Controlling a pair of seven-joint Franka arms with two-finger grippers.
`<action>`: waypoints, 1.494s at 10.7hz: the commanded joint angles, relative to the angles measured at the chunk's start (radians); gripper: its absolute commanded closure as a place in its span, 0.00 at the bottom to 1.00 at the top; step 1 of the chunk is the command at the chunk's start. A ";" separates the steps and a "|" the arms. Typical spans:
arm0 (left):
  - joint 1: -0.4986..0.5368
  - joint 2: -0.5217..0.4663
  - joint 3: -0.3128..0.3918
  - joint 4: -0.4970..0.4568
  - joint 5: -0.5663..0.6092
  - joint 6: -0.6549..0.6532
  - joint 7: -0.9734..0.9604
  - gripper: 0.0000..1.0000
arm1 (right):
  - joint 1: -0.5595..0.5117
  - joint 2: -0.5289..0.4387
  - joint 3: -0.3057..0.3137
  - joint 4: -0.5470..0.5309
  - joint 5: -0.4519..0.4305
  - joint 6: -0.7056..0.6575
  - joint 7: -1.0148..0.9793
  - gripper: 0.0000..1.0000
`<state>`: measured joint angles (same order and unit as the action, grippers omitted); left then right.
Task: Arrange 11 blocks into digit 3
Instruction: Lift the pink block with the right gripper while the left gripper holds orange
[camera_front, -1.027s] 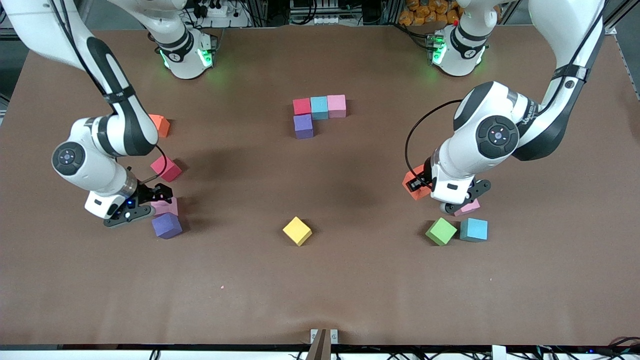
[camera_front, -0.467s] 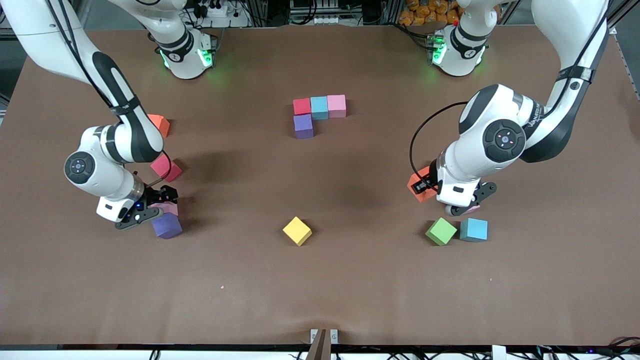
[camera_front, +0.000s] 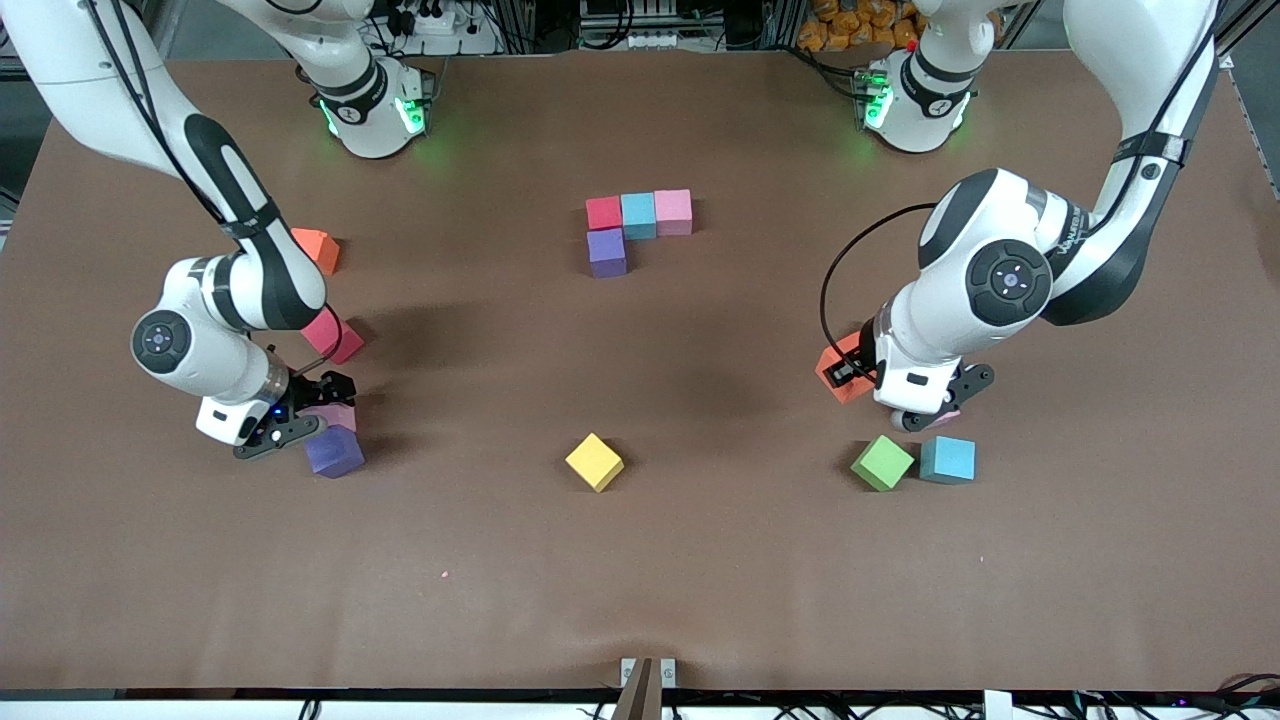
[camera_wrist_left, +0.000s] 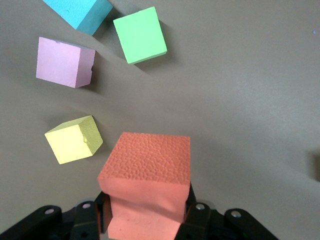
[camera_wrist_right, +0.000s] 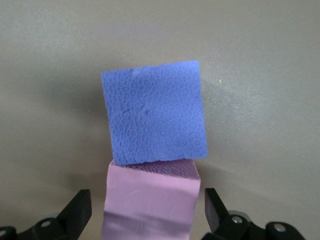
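Both arms have shifted a little over the last second: the right arm has slid toward the middle of the worktop (camera_front: 700, 560) and its end effector (camera_front: 318, 412) now sits low around a pink block (camera_front: 335, 414), while the left arm has drawn slightly away from the middle, carrying its load with it. The right end effector stands wide, one finger on each side of that pink block, not yet squeezing it; a purple block (camera_front: 334, 453) lies touching the pink one, on the side nearer the front camera. The left end effector (camera_wrist_left: 148, 212) is clamped on an orange-red block (camera_wrist_left: 146, 185), held above the worktop just beside the green block, with a teal block (camera_front: 947, 459) next to the green one and another pink block (camera_wrist_left: 64, 62) close by.

Taking the yellow block (camera_front: 594, 461) as landmark: the started digit 3 (camera_front: 636, 228) lies farther from the front camera than it, near mid-worktop. So far it is only four cubes, a bar of red, teal and pink with one purple cube joined under the red end. Seven cubes are left to place. Loose ones include a red block (camera_front: 336, 338) and an orange block (camera_front: 318, 247) toward the right arm's end, farther from the camera than the yellow block. By my judgement the task is about a third done
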<state>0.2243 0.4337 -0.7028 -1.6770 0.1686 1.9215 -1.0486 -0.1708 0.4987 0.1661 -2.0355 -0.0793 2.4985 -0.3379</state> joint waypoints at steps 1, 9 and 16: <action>0.001 -0.006 -0.003 0.013 0.009 -0.022 0.013 0.65 | -0.019 0.015 0.013 0.009 0.013 0.003 0.005 0.13; 0.003 -0.010 -0.004 0.010 0.009 -0.035 0.010 0.65 | 0.002 -0.192 0.041 0.009 0.051 -0.200 0.007 0.57; 0.004 -0.009 -0.001 0.003 0.014 -0.058 0.015 0.65 | 0.391 -0.180 0.041 0.041 0.125 -0.178 0.628 0.57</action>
<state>0.2241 0.4333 -0.7023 -1.6754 0.1697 1.8811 -1.0474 0.1323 0.3160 0.2143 -2.0058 0.0284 2.3110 0.1559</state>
